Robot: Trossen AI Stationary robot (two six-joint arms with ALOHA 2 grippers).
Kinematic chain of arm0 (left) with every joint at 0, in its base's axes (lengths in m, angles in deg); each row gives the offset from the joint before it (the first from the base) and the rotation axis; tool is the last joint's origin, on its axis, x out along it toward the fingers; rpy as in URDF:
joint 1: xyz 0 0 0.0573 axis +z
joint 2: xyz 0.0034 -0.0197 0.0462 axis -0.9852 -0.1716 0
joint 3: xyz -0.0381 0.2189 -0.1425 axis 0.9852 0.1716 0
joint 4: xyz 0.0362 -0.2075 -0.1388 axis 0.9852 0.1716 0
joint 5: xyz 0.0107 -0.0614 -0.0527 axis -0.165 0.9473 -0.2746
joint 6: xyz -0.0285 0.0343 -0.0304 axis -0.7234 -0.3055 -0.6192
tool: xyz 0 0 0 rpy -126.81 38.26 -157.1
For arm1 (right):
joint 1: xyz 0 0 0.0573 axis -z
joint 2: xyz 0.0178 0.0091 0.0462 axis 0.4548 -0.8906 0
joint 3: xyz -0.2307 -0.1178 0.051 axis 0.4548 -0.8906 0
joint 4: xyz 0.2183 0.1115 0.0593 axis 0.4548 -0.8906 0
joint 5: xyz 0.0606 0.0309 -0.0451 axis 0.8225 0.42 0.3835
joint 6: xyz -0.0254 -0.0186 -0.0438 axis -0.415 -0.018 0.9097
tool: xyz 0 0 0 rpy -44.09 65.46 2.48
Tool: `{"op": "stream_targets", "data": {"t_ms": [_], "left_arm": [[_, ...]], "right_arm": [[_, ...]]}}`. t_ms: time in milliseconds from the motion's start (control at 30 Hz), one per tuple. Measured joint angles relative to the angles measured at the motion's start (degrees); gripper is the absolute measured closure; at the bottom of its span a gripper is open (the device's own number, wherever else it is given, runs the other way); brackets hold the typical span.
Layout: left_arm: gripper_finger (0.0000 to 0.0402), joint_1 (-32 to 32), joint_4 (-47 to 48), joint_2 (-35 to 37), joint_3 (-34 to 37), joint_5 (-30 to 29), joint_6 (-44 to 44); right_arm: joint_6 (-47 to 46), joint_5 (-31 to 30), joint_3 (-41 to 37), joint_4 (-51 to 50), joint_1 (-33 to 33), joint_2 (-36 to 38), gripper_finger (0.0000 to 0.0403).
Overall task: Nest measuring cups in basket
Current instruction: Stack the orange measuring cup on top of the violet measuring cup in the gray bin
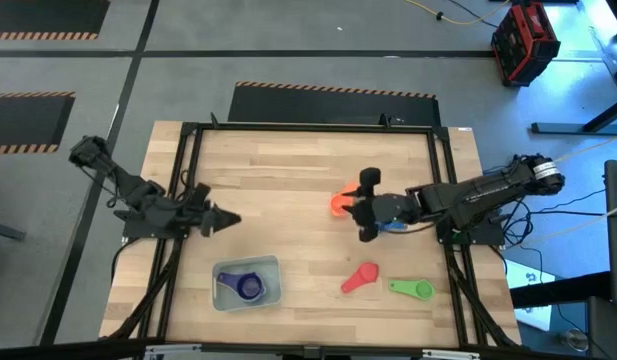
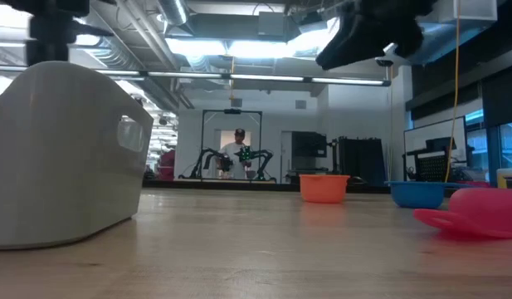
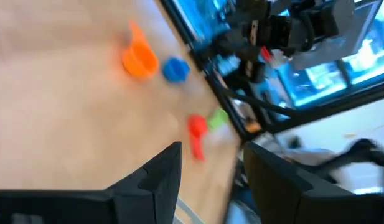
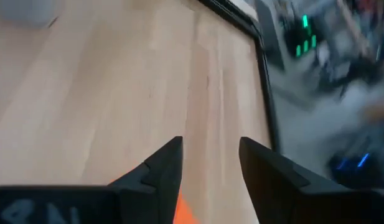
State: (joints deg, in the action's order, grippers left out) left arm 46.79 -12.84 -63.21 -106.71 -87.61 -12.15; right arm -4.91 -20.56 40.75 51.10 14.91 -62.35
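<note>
The pale basket (image 1: 268, 268) (image 2: 65, 158) stands near the table's near edge with a purple cup (image 1: 246, 287) lying in it. The orange cup (image 1: 339, 204) (image 2: 324, 187) (image 3: 140, 59) and the blue cup (image 1: 395, 224) (image 2: 417, 193) (image 3: 175, 69) stand right of the table's middle. The pink cup (image 1: 360, 278) (image 2: 480, 214) and the green cup (image 1: 413, 289) (image 3: 218, 117) lie near the near right corner. My right gripper (image 1: 368, 206) (image 4: 210, 143) is open and hovers above the table between the orange and blue cups. My left gripper (image 1: 228, 218) (image 3: 210, 149) is open at the table's left side. Yellow and teal cups do not show.
A black frame (image 1: 193, 135) runs round the wooden table top. The pink and green cups lie close together by the right rail. Bare wood (image 1: 288, 170) spreads along the far edge and between the basket and the pink cup. A person stands far back in the room (image 2: 239, 149).
</note>
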Motion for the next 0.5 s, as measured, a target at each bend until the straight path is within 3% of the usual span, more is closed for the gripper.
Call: {"op": "stream_targets", "data": {"t_ms": [200,500], "left_arm": [[0.0236,5.6,0.06,-2.14,0.0,-1.86,10.25],[0.0236,9.57,-0.02,-5.18,0.0,-1.86,18.88]], "right_arm": [[-21.23,0.19,0.0,-6.35,3.85,0.0,0.024],[-39.67,2.72,0.0,-15.64,8.28,0.0,0.024]]}}
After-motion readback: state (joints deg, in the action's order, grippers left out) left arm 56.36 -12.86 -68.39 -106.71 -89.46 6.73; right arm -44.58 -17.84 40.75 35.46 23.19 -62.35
